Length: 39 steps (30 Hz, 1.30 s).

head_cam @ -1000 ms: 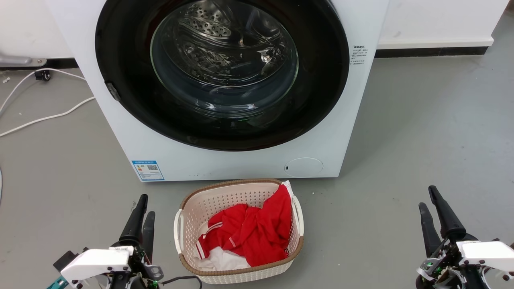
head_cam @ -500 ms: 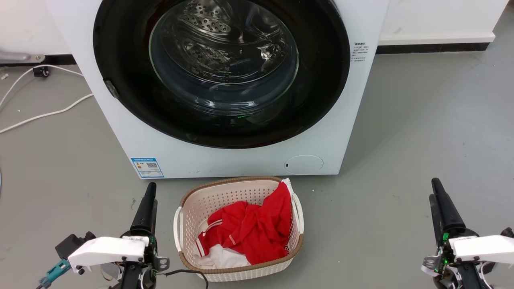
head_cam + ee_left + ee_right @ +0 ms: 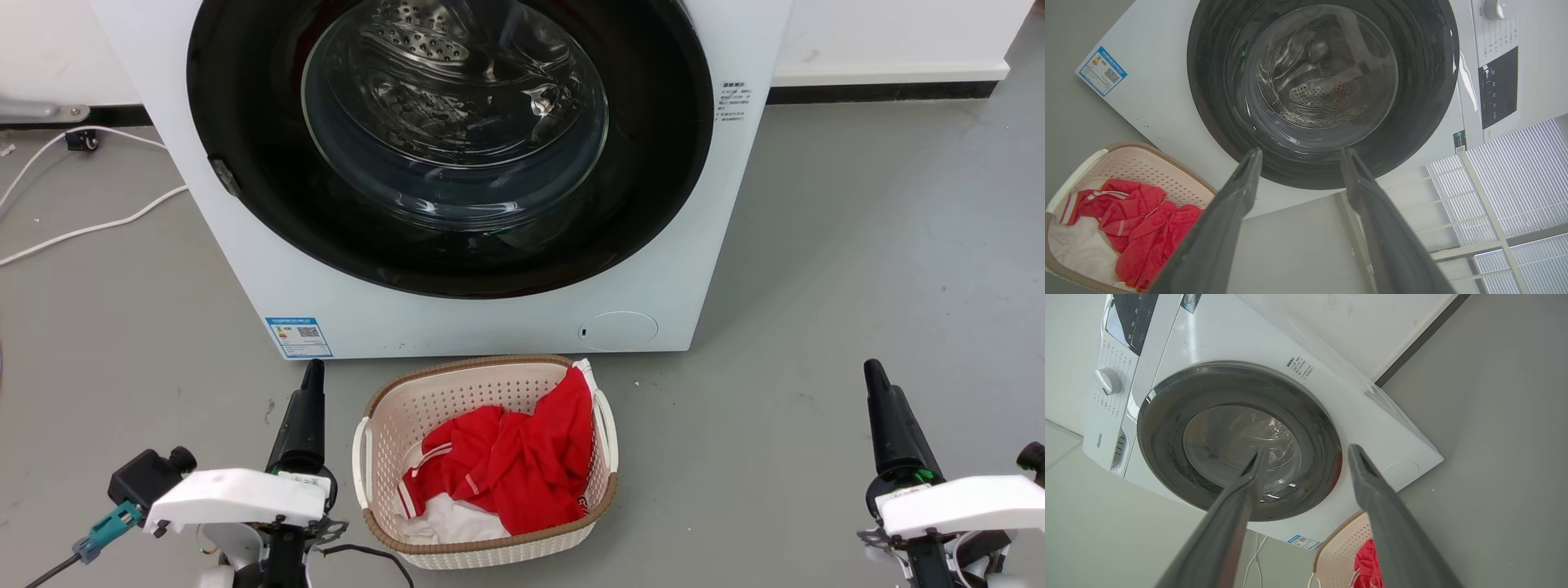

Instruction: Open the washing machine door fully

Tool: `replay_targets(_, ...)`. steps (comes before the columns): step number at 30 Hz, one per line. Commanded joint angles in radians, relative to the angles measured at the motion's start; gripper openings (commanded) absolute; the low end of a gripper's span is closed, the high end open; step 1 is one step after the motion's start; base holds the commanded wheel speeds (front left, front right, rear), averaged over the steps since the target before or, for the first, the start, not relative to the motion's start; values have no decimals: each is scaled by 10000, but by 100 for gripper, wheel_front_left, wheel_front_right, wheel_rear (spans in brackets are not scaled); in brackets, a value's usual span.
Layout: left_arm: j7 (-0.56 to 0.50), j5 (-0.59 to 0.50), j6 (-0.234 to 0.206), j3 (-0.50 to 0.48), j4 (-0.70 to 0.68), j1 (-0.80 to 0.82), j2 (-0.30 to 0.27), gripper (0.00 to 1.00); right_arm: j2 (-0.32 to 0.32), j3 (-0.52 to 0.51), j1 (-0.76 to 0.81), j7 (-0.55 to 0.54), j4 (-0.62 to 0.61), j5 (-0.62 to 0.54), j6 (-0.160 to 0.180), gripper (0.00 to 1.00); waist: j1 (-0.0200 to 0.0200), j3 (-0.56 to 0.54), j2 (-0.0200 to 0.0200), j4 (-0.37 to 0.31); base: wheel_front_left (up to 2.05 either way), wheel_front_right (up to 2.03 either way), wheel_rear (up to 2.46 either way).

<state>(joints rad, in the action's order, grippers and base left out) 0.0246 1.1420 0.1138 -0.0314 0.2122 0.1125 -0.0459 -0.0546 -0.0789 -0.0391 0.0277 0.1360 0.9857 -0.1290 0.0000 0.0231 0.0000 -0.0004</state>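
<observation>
Place: laundry area | big white front-loading washing machine (image 3: 457,322) is standing on bare grey floor (image 3: 857,269) | cream perforated plastic basket (image 3: 457,404) is holding red clothing (image 3: 514,465)

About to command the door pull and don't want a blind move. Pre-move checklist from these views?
1. Start state: ok. The washing machine door is shut, flush with the washing machine front.
2. Left claw open and empty: ok.
3. Right claw open and empty: ok.
4. Grip on the door: not ok. Both claws hang low, apart from it.
5. Where to grip: cannot tell. A small grey tab sits on the door's left rim, and it could be a handle or a hinge.
6. Swing path: cannot tell. The laundry basket stands on the floor right before the machine, below the door.
</observation>
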Motion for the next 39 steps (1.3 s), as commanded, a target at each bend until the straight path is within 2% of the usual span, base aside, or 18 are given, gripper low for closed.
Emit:
replay_targets(1, 116, -483, -49, 77, -207, 328, -35, 100, -22, 27, -90, 120, -237, -525, -10, 100, 0, 11, 0, -2, 0, 0, 0)
replay_targets(19, 730, -3679, -282, 550, -355, 220, -40, 100, 12, 313, 140, 734, -541, -3737, -13, 100, 0, 24, 0, 56, 0, 0, 0)
replay_targets(39, 1306, -6094, -449, 900, -227, 223, -46, 100, 27, 500, 323, 1150, -610, -6286, -17, 100, 0, 107, 0, 102, 0, 0, 0)
